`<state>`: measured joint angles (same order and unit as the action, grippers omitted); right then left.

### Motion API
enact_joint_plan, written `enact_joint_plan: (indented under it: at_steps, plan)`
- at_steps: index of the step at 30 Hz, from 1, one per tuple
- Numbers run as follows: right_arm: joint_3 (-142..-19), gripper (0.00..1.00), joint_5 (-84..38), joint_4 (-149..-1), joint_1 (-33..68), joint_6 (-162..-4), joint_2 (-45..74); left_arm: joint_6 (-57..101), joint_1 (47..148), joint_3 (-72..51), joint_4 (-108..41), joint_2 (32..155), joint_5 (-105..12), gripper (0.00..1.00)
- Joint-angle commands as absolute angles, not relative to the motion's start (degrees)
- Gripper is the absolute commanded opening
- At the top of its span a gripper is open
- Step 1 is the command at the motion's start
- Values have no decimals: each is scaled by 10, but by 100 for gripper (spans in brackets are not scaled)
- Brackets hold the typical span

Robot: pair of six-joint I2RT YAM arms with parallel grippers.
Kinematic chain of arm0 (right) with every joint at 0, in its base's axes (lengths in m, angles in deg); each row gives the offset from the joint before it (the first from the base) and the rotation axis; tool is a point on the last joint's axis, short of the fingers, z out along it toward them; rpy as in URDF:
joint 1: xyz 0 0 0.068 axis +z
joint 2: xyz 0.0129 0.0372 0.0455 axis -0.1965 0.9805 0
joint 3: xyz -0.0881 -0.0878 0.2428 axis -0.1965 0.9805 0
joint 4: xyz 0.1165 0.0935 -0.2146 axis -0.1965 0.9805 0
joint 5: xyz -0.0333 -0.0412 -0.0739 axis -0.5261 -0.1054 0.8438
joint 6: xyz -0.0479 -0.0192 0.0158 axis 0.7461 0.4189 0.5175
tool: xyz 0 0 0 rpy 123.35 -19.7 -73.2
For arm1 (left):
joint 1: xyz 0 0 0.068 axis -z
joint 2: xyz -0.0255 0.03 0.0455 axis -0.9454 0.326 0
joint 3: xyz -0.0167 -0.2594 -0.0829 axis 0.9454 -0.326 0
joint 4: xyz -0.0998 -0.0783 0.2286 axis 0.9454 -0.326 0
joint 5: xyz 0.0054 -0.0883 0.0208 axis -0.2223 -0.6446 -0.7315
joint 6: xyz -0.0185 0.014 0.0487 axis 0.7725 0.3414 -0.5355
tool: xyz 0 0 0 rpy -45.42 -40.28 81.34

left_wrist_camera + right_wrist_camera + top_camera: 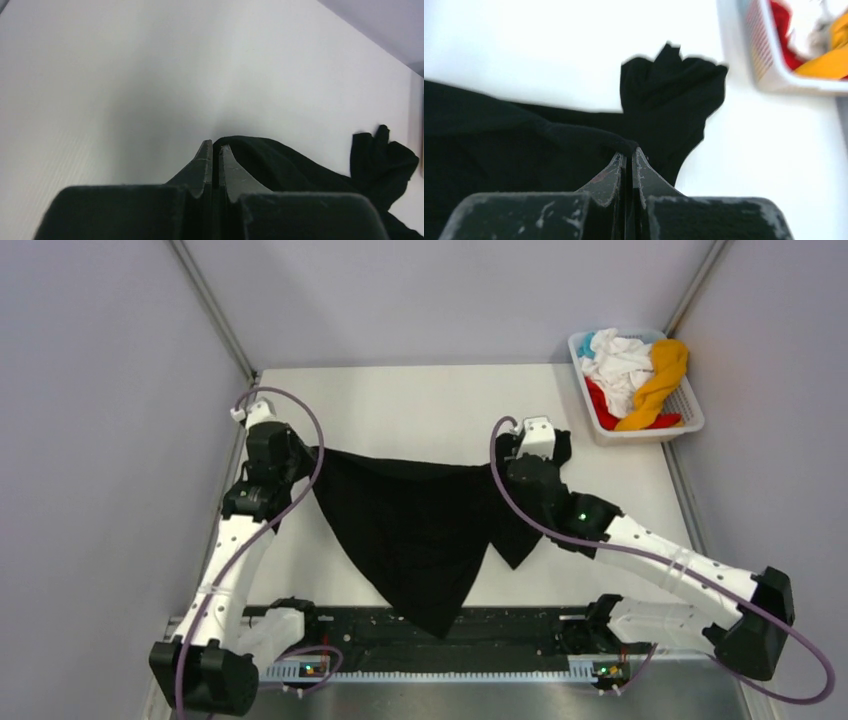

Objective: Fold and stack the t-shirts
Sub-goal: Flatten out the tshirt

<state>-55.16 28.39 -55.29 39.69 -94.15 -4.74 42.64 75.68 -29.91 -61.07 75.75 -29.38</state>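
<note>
Your left gripper (303, 453) is near the left edge of the tabletop (420, 405), and in the left wrist view its jaws (214, 146) are pressed together with a pinch of the black t-shirt (420, 525) coming out right at their tips. Your right gripper (538, 447) is right of the middle of the tabletop, its jaws (629, 152) also clamped tight on a bunched fold of the same shirt (499, 145). The shirt's top edge runs in a nearly straight line between the two grippers. From there the cloth narrows to a point that reaches the black rail at the near edge. One sleeve (671, 85) sticks out beyond the right gripper toward the far right corner. The cloth between the grippers is lifted off the surface. At the far right corner, the white slatted basket (650, 433) holds the other t-shirts in a loose heap: white (620, 360), orange-yellow (662, 378), red (601, 405) and light blue (590, 343).
</note>
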Motion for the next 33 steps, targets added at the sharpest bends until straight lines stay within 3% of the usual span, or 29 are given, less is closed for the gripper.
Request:
enact_joint_plan:
  at_steps: [1, 9, 20, 27, 33]
  plan:
    - [-650, 0, 351, -647, 389, -814, -98, 388, 775, -224, -573, 738, -298, 0]
    - [-867, 0, 307, -664, 389, -644, -118, 345, 774, -50, -572, 691, -269, 0]
    - [-1406, 0, -92, -377, 389, -654, 9, 282, 775, 198, -627, 653, -289, 0]
    - [-1423, 0, -214, -406, 389, -673, -5, 274, 775, 299, -644, 652, -327, 0]
    - [-1399, 0, -191, -423, 388, -640, -18, 266, 775, 305, -638, 685, -321, 0]
